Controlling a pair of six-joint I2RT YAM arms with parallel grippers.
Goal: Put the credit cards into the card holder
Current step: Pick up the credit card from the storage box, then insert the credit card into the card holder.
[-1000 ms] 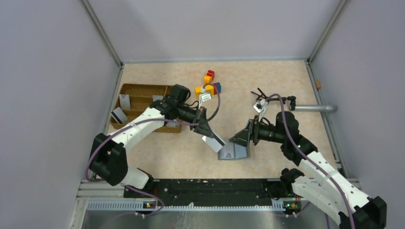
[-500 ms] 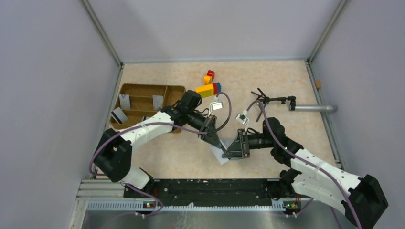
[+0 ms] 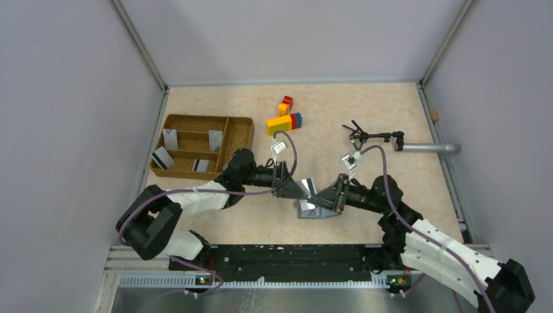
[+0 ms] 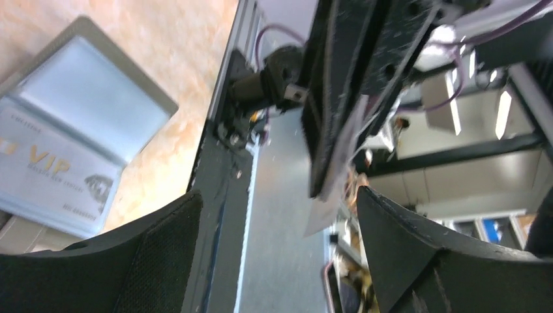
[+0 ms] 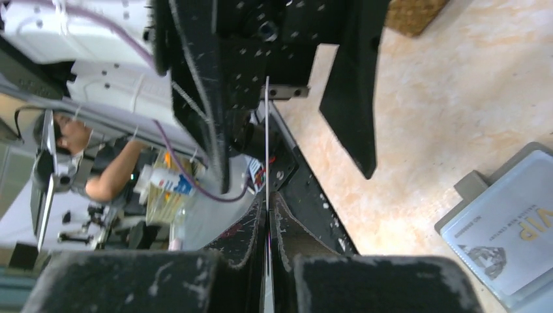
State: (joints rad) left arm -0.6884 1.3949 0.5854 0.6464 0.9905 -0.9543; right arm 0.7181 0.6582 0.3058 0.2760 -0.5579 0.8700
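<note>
A silver-grey credit card (image 5: 267,140), seen edge-on, is pinched in my right gripper (image 5: 267,201), which is shut on it. Facing it, my left gripper (image 4: 280,203) stands open, its fingers (image 5: 352,85) on either side of the card's (image 4: 328,210) far end without gripping it. From above, both grippers (image 3: 298,188) (image 3: 328,194) meet over the open grey card holder (image 3: 306,210). The card holder (image 4: 98,107) lies flat on the table with a "VIP" card (image 4: 55,176) in its pocket. More credit cards (image 3: 170,138) (image 3: 215,139) (image 3: 162,158) stand in the wicker tray.
The brown wicker compartment tray (image 3: 239,128) sits at the left. Coloured toy blocks (image 3: 283,122) (image 3: 285,102) lie behind the grippers. A black tool (image 3: 365,136) and a metal tube (image 3: 427,148) lie at the right. Walls close in on three sides.
The card has passed from my left gripper to my right. The left jaws opened, the right jaws shut on it, and both arms shifted over the card holder.
</note>
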